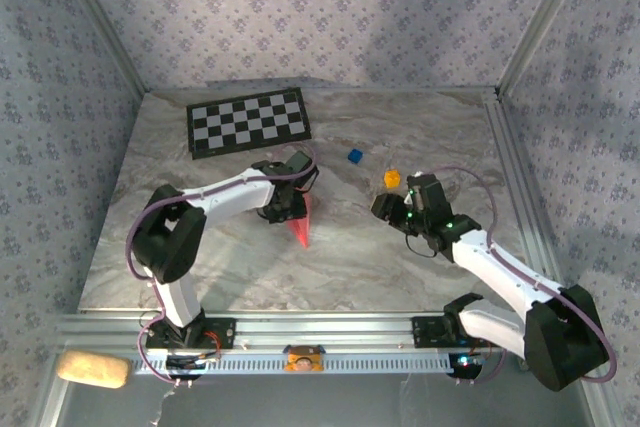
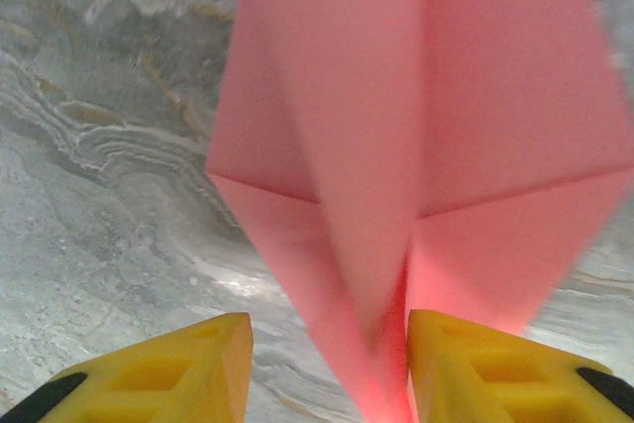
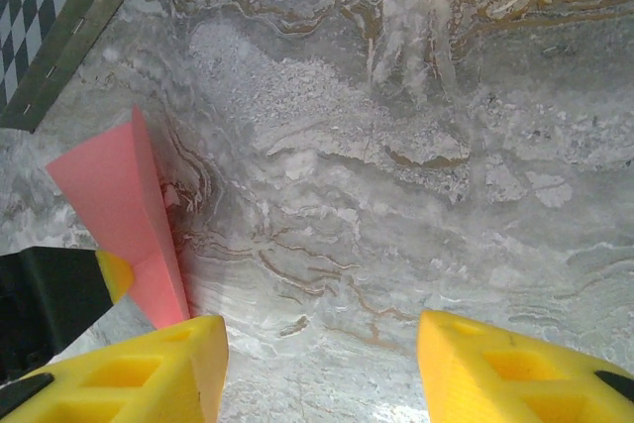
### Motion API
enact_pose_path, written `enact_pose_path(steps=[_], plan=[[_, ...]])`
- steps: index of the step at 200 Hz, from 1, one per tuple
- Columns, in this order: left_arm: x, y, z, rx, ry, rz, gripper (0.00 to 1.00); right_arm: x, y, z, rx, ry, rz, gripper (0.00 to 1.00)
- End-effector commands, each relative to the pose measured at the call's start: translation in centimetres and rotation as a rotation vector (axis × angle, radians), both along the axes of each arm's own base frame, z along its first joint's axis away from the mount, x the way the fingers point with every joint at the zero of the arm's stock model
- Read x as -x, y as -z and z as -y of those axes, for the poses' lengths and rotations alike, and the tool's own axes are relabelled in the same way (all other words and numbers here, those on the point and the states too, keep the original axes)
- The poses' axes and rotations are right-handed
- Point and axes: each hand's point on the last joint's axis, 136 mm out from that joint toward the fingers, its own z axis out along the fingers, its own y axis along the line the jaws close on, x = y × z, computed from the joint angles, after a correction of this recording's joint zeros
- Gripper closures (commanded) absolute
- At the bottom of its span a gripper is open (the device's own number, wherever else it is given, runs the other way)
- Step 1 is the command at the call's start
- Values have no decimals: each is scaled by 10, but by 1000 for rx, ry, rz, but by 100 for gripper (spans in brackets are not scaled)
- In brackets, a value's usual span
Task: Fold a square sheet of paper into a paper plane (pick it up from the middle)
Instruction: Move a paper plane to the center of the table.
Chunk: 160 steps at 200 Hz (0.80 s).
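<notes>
Left gripper (image 2: pixel 327 336) parted around paper plane (image 2: pixel 426 96); right gripper (image 3: pixel 322 344) wide, empty; overhead: blue cube (image 1: pixel 354 155).

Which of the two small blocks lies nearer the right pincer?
The orange block, beside the right pincer; the blue block sits farther, toward the checkerboard.

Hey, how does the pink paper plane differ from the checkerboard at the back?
The plane is plain salmon pink; the checkerboard is black-and-white squares. The plane is creased and folded to a sharp point; the checkerboard is a flat rectangle. The plane sits mid-table between the fingers of the left hand; the checkerboard lies by the far edge. In the top view the checkerboard looks larger. Both look thin.
</notes>
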Motion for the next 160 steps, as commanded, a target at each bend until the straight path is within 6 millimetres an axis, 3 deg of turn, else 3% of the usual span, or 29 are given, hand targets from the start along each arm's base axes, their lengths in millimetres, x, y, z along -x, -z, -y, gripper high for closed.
enact_pose_path(steps=[1, 48, 160], plan=[[0, -5, 11, 113, 1, 10, 55, 4, 8, -2, 4, -13, -26, 45], [-3, -7, 21, 183, 15, 45, 51, 3, 15, -11, -2, -35, -40, 45], [-5, 6, 20, 175, -4, 4, 57, 0, 18, -22, 2, -60, -53, 46]])
